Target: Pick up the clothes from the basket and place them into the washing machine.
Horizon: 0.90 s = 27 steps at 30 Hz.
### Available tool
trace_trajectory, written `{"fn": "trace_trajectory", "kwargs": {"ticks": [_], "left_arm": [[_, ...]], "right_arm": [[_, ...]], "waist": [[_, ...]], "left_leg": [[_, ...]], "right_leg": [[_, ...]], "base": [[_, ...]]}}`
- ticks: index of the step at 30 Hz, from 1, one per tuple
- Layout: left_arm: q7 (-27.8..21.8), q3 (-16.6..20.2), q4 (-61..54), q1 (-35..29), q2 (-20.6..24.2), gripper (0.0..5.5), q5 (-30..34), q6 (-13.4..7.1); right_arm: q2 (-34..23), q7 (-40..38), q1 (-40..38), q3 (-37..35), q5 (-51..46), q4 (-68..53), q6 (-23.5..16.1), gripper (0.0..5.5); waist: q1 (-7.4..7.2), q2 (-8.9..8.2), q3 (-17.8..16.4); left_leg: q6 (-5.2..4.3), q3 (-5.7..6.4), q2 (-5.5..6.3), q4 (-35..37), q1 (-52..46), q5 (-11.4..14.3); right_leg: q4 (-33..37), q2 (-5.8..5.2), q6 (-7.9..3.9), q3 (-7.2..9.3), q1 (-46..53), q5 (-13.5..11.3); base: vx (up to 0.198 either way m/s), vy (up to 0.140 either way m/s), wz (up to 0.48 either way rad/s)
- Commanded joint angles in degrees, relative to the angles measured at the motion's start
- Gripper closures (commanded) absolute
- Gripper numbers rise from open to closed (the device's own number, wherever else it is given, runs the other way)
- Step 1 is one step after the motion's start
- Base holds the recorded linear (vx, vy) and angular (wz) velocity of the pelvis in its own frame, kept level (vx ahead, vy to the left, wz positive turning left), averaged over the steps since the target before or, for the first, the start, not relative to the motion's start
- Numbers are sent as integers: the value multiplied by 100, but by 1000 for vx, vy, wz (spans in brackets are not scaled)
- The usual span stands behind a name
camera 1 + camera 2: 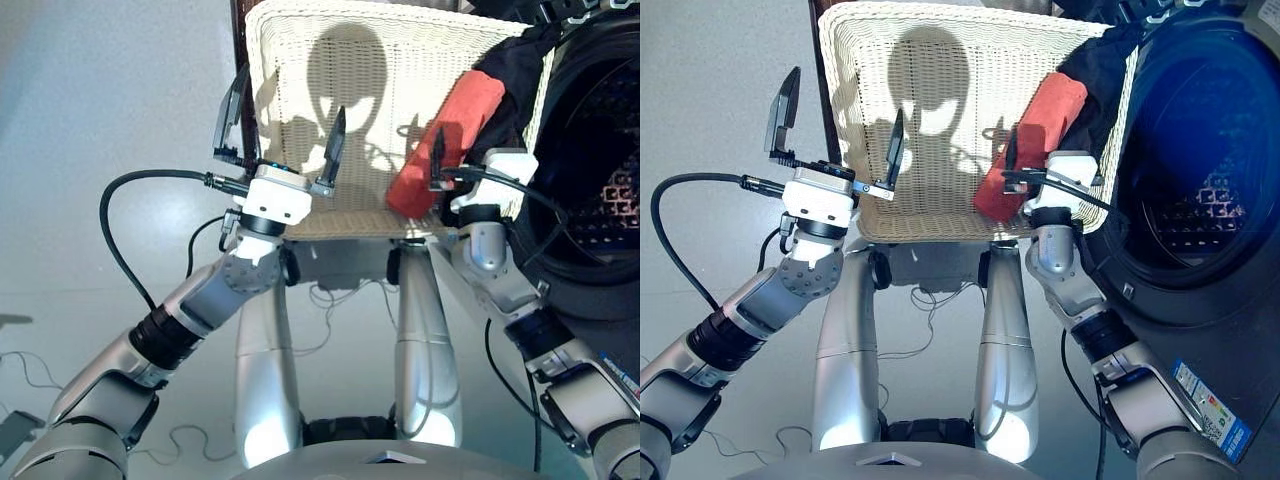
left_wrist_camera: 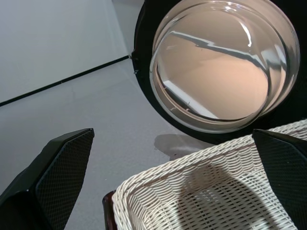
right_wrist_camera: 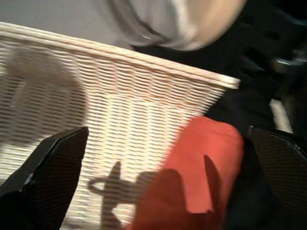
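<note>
The cream-white wicker basket (image 1: 330, 190) lies straight ahead. A coral-red cloth (image 1: 450, 140) rests along its right side, and a black cloth (image 1: 512, 70) drapes over the far right rim toward the washing machine (image 1: 1200, 190), whose dark drum opening faces the basket. My left gripper (image 1: 285, 125) hangs open over the basket's near left corner, holding nothing. My right gripper (image 3: 168, 132) is open at the near end of the red cloth (image 3: 206, 158), with one finger (image 1: 437, 152) beside it. The rest of the basket floor (image 1: 940, 150) is bare.
The machine's round glass door (image 2: 220, 62) stands open beyond the basket's far rim (image 2: 192, 167). A black cable (image 1: 110, 220) loops out from my left wrist. Thin cables lie on the grey floor (image 1: 100, 100) below the basket.
</note>
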<state>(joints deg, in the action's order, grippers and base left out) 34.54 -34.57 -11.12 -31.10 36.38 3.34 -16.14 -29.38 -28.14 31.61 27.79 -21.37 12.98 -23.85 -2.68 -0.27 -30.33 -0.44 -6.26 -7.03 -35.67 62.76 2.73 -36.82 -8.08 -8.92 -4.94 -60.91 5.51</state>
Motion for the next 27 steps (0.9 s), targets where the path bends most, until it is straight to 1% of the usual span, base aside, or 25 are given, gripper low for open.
{"fn": "trace_trajectory", "kwargs": {"ticks": [1, 6, 9, 10, 15, 21, 22, 27], "left_arm": [[-62, -90, -538, -113, -142, 0, 37, -377], [-151, -121, -533, -141, -322, 0, -156, -416], [-225, -113, -505, -166, -430, 0, -306, -446], [-235, -126, -492, -183, -480, 0, -378, -454], [-281, -213, -392, -290, -644, 0, -510, -396], [-288, -243, -358, -384, -715, 0, -500, -345], [-278, -249, -352, -404, -722, 0, -474, -311], [-181, -271, -327, -453, -756, 0, -464, -273]], "right_arm": [[101, 41, 361, -6, -152, 109, 1, 0], [499, 12, 926, 55, -420, 1315, 212, 0], [768, 6, 1316, -39, -809, 2160, 264, 0], [924, -5, 1404, -147, -1139, 2448, 189, 0], [1231, 5, 1813, -446, -1899, 3489, 188, 0], [1391, -48, 1983, -631, -2190, 4111, 245, 0], [1410, -80, 2014, -673, -2264, 4190, 237, 0], [1581, -251, 2161, -892, -2745, 4567, 169, 0]], "waist": [[199, 240, 54], [288, 327, 54], [356, 394, 54], [382, 419, 54], [461, 490, 54], [519, 554, 54], [527, 568, 54], [547, 608, 54]], "left_leg": [[-345, -98, -94, 227, -392, 166], [-353, -81, -85, 249, -401, 167], [-359, -85, -81, 258, -403, 169], [-361, -85, -75, 254, -401, 172], [-368, -83, -51, 267, -407, 185], [-373, -71, -38, 274, -392, 197], [-373, -67, -35, 268, -384, 199], [-370, -71, -23, 276, -368, 220]], "right_leg": [[106, 128, 273, 33, -106, -31], [126, 112, 290, 68, -83, -27], [142, 110, 300, 79, -69, -24], [140, 110, 303, 81, -66, -22], [161, 90, 309, 110, -47, -13], [181, 80, 316, 142, -36, -10], [179, 74, 315, 150, -39, -9], [190, 73, 322, 166, -52, -3]], "base": [[0, 0, 0], [0, 0, 0], [0, 0, 0], [0, 0, 0], [0, 0, 0], [0, 0, 0], [0, 0, 0], [0, 0, 0]]}}
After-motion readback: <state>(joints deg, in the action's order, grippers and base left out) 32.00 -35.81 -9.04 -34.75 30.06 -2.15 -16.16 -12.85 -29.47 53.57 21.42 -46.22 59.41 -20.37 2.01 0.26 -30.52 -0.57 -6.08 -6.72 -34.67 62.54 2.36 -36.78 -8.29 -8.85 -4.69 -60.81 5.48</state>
